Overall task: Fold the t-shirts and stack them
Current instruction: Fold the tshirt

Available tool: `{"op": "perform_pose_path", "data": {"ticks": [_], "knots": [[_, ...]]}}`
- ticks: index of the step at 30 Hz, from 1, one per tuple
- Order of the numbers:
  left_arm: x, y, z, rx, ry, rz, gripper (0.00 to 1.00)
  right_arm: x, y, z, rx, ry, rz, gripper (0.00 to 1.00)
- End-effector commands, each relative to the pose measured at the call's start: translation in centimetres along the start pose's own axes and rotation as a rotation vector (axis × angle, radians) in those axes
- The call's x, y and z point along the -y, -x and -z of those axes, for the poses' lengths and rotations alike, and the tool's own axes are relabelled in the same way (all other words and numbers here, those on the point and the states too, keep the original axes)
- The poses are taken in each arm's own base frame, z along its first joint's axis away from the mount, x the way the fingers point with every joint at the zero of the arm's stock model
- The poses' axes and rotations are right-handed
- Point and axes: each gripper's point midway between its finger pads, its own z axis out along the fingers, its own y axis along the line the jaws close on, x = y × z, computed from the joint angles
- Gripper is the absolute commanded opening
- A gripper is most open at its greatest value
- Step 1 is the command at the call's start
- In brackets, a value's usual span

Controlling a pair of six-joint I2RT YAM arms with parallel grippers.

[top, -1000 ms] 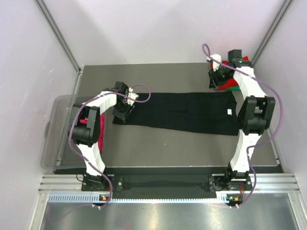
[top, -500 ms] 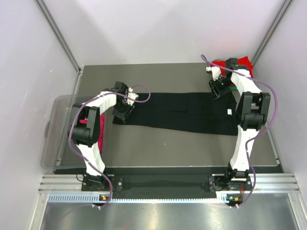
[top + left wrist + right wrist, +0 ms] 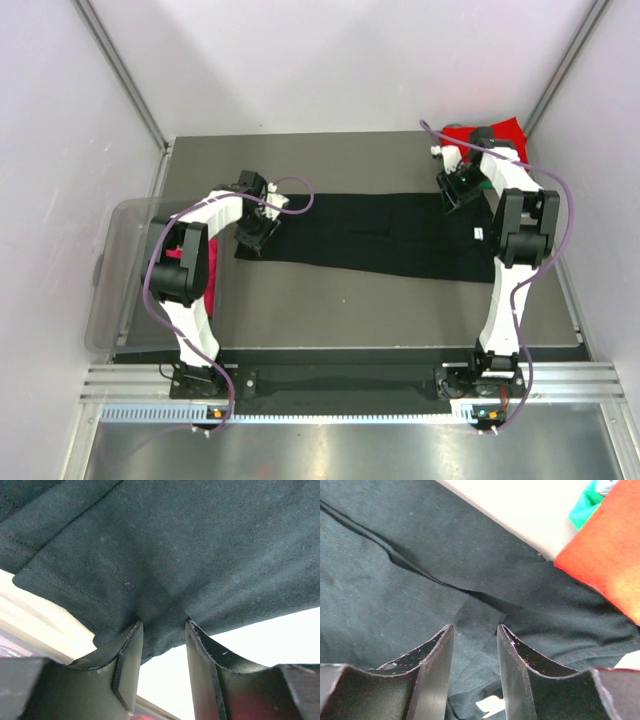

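Observation:
The black t-shirt (image 3: 370,235) lies folded into a long strip across the table, its white neck label (image 3: 478,234) near the right end. My left gripper (image 3: 252,238) is at the strip's left end. In the left wrist view it (image 3: 162,625) is open, fingertips on the black cloth (image 3: 200,545), with the hem between them. My right gripper (image 3: 452,192) is open and empty just above the strip's far right edge (image 3: 395,590), the label (image 3: 490,706) below it. The red shirt (image 3: 497,131) lies at the back right corner, over a green one (image 3: 587,502).
A clear plastic bin (image 3: 125,270) stands off the table's left edge, with magenta cloth (image 3: 210,295) in it behind the left arm. Pale walls and metal posts close in the table at the back and sides.
My right gripper has moved nearer from the red and green pile, over the black shirt's far right edge. The red shirt now shows. The left arm has not moved.

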Motion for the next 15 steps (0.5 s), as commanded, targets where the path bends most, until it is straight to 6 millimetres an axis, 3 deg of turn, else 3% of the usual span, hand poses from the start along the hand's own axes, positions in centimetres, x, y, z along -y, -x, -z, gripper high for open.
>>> {"op": "perform_pose_path", "data": {"ticks": [1, 10, 15], "knots": [[0.5, -0.2, -0.1, 0.007, -0.024, 0.021, 0.45, 1.6, 1.6, 1.3, 0.056, -0.053, -0.003, 0.41], [0.6, -0.5, -0.2, 0.002, -0.024, 0.017, 0.45, 1.9, 1.5, -0.1, 0.041, -0.030, -0.021, 0.41], [0.6, -0.5, -0.3, 0.001, -0.025, 0.017, 0.45, 1.7, 1.8, -0.3, 0.051, -0.004, -0.033, 0.33]]}}
